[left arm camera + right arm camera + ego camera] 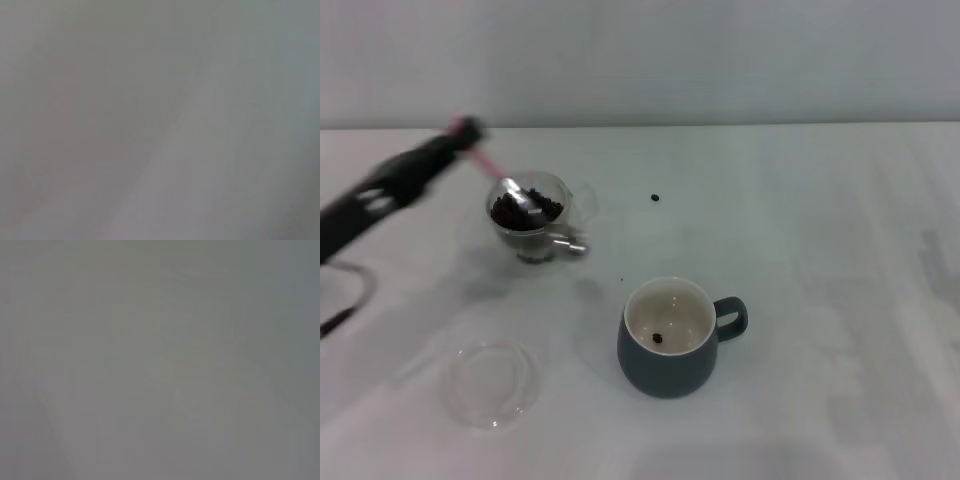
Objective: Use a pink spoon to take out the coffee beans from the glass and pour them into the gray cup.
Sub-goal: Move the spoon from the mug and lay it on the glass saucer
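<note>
In the head view my left gripper [463,131] comes in from the left and is shut on the pink spoon [488,165] by its handle end. The spoon slants down in front of the glass [529,216], its metal bowl in the air, clear of the coffee beans [520,212] heaped inside. The gray cup [670,338] stands nearer me and to the right, handle pointing right, with one bean on its cream floor. Both wrist views show only plain grey. My right gripper is out of view.
A flat clear round dish [492,383] lies on the white table at the front left. One loose bean [655,197] sits right of the glass, and a tiny dark speck [623,280] lies between glass and cup.
</note>
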